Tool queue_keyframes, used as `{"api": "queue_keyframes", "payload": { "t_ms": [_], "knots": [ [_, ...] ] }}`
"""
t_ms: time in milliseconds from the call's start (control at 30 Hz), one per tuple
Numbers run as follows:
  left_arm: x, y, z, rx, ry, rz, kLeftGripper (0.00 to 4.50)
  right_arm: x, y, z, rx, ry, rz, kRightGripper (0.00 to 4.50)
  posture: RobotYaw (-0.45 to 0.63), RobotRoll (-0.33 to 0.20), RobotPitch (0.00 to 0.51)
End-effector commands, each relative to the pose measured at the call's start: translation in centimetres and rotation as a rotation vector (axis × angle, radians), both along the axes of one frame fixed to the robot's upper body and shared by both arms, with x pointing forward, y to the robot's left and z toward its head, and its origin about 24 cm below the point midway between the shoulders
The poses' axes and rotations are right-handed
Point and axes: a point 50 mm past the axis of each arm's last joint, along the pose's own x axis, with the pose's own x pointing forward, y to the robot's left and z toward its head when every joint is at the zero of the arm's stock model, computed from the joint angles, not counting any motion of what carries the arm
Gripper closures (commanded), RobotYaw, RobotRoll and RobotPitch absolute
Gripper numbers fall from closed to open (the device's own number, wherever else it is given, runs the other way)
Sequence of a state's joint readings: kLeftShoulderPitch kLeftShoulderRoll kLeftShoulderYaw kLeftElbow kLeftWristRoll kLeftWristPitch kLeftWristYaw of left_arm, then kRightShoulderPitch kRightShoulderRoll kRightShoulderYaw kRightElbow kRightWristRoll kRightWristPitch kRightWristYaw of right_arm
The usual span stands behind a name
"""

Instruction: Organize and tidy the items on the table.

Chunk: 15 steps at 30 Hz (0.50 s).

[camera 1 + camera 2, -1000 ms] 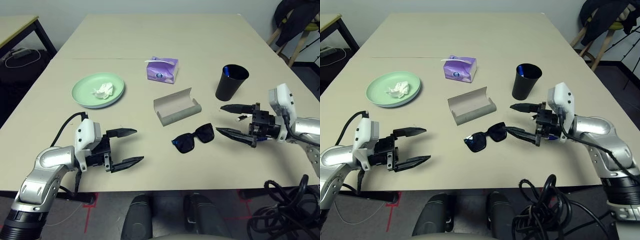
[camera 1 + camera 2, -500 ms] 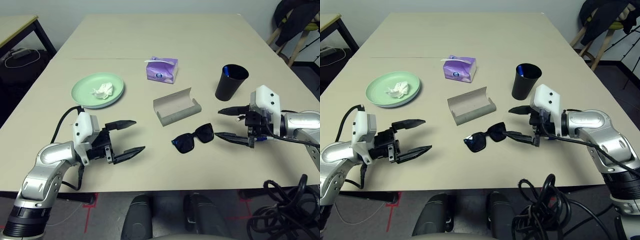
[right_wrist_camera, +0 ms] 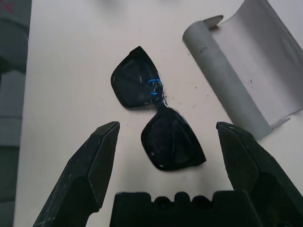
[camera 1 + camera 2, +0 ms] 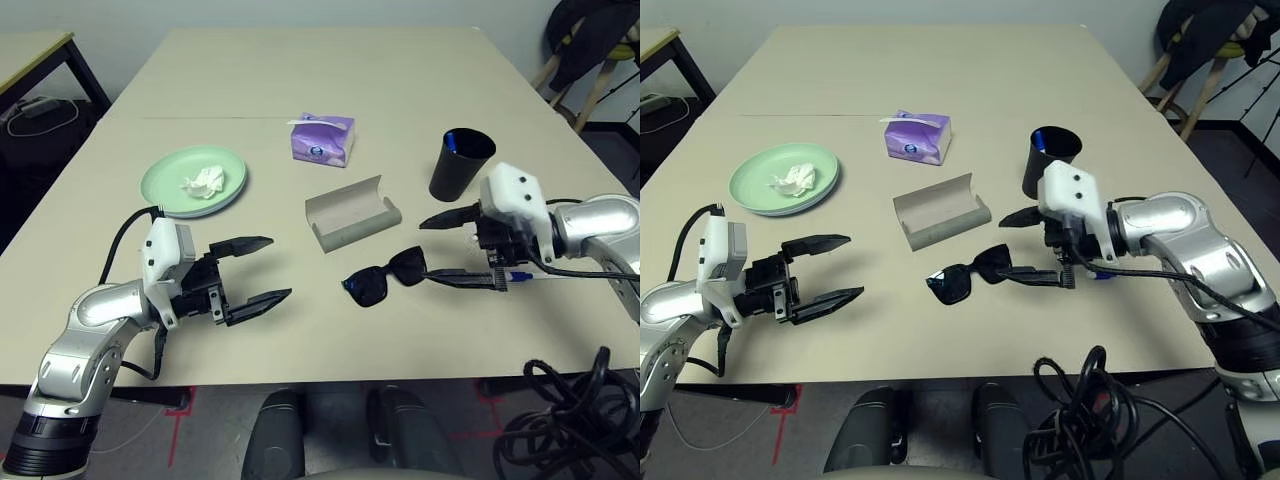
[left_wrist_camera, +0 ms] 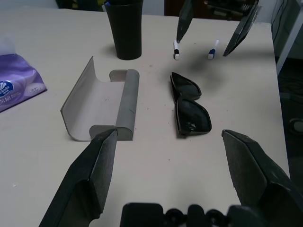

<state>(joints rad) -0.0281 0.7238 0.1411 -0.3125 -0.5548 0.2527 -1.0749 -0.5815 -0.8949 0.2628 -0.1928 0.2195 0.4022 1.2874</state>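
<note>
We saw the beige table (image 4: 400,70) filling most of the head view. At lower left of that frame the left gripper (image 4: 258,270) stood with its two fingers spread wide, holding nothing, above bare tabletop. At right of centre the right gripper (image 4: 448,250) also gaped wide and gripped nothing, its tips just beside the black sunglasses (image 4: 384,279), which lay lenses-up at lower centre. Just above them lay the grey glasses case (image 4: 351,213), open. The black cup (image 4: 459,164) stood upright at upper right; the thin white pen (image 4: 535,277) lay by the right wrist. At left, the pale green plate (image 4: 165,180) held the crumpled white tissue (image 4: 203,181). The purple tissue box (image 4: 322,138) sat at upper centre.
</note>
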Motion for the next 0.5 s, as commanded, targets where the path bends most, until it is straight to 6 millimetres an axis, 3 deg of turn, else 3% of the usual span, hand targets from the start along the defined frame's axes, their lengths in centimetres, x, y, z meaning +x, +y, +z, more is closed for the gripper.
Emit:
{"api": "queue_keyframes", "payload": {
  "t_ms": [33,200,500],
  "knots": [
    [-0.3,-0.6,0.4,-0.006,-0.008,-0.027,0.05,0.7,0.7,0.6,-0.015,0.005,0.016,0.0,0.13,0.0,0.1],
    [-0.3,-0.8,0.4,-0.007,-0.007,-0.029,0.05,1.6,2.1,1.7,-0.046,-0.005,0.06,0.0,0.15,0.0,0.101],
    [-0.6,-1.3,0.3,-0.017,-0.009,-0.017,0.05,2.5,5.1,2.5,-0.298,-0.043,0.242,0.0,0.18,0.0,0.106]
  ]
}}
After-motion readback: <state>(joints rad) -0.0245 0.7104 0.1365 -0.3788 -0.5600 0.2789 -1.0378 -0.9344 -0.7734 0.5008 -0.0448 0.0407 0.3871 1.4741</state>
